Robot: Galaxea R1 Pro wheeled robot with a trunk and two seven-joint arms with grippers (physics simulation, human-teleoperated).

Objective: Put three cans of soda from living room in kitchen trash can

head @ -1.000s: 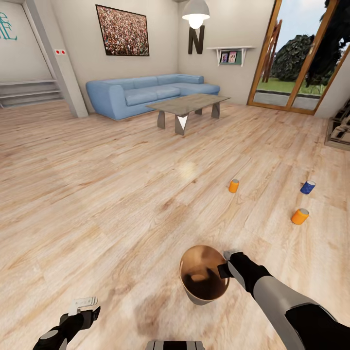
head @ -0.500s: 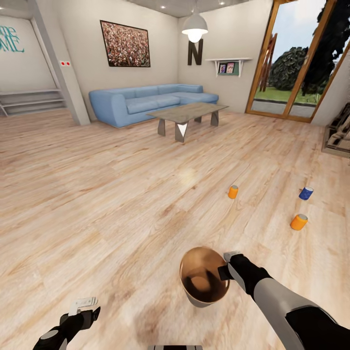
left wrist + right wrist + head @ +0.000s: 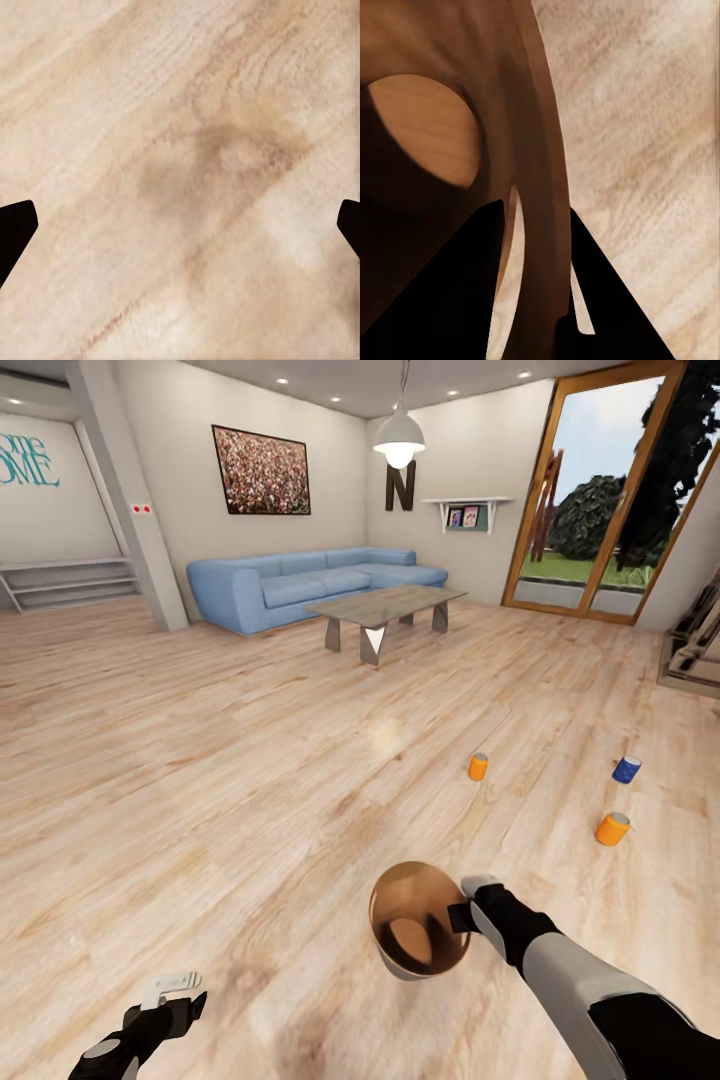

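Note:
My right gripper (image 3: pixel 468 905) is shut on the rim of the trash can (image 3: pixel 415 930), a coppery-brown bucket held just above the wood floor, with nothing inside. The right wrist view has one finger on each side of the trash can's wall (image 3: pixel 540 150). Three soda cans stand on the floor ahead to the right: an orange can (image 3: pixel 478 766), a blue can (image 3: pixel 626 770) and another orange can (image 3: pixel 612 828). My left gripper (image 3: pixel 170 988) hangs open and empty at the lower left, and its fingertips (image 3: pixel 16 225) sit wide apart over bare planks.
A blue corner sofa (image 3: pixel 300 585) and a grey low table (image 3: pixel 385 605) stand at the far side of the living room. A glass door (image 3: pixel 590 500) fills the right wall, with a wooden rack (image 3: pixel 695 650) beside it. A pillar (image 3: pixel 125 490) rises at the left.
The whole picture has shifted downward, so the camera has moved. The cans look slightly smaller. Both arms and the trash can keep their place in the view.

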